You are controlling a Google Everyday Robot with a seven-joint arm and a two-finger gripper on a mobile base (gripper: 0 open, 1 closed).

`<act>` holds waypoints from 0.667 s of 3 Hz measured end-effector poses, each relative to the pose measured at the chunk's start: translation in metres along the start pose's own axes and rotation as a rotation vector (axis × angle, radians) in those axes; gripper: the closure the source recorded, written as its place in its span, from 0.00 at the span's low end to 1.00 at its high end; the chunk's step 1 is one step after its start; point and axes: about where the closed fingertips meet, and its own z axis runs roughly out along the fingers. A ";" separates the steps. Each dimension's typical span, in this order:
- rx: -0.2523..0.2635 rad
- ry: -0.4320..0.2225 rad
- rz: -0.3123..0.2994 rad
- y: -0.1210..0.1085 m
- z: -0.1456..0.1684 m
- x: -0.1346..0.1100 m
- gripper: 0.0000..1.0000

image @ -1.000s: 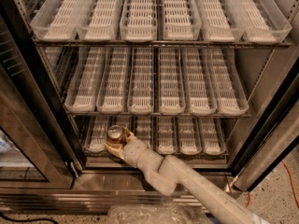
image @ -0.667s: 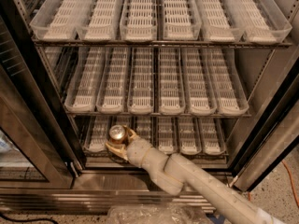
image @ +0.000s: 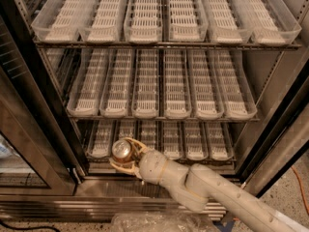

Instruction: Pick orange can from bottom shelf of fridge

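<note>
Orange can (image: 121, 150) clasped by gripper (image: 123, 153), lower left of centre, at bottom shelf (image: 195, 146) front edge; apparently poised for withdrawal.

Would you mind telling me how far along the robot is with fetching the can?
Reach done: the two-finger gripper sits at the dim bottom wire shelf of the steel glass-door fridge. In hand: it grips the small coppery orange can at the shelf's front edge. Left: drawing the can out.
</note>
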 end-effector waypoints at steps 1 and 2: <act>-0.059 0.028 0.010 0.010 -0.023 -0.019 1.00; -0.104 0.100 0.093 0.009 -0.052 -0.029 1.00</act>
